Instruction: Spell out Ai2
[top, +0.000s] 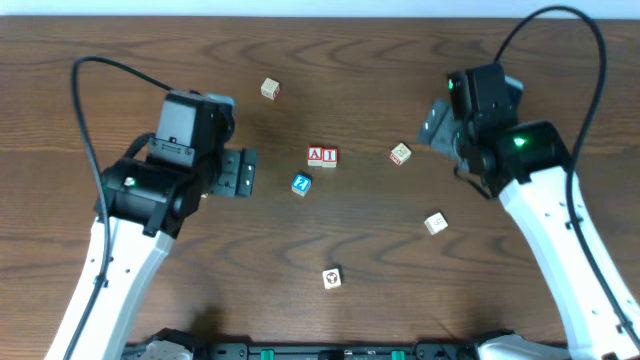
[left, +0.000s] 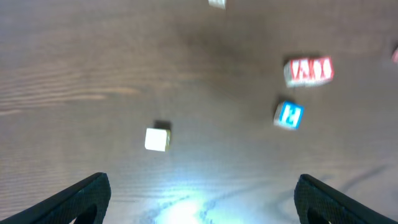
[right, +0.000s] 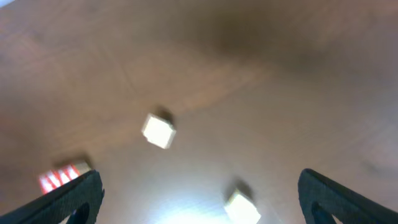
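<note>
Two red letter blocks, A and I (top: 322, 156), sit side by side at the table's middle. A blue "2" block (top: 301, 185) lies just below-left of them, apart from them. My left gripper (top: 240, 172) is open and empty, left of the blue block. In the left wrist view, its fingers (left: 202, 186) are spread wide with a small pale block ahead between them, and the red blocks (left: 309, 70) and blue block (left: 288, 115) ahead to the right. My right gripper (top: 437, 125) is open and empty at the upper right. Its wrist view (right: 199, 186) shows the red blocks (right: 62, 177) at the left edge.
Loose pale blocks lie scattered: one at the far upper left (top: 270, 89), one right of the red pair (top: 400, 154), one lower right (top: 435, 223), one near the front (top: 332, 278). The wooden table (top: 120, 60) spans the view.
</note>
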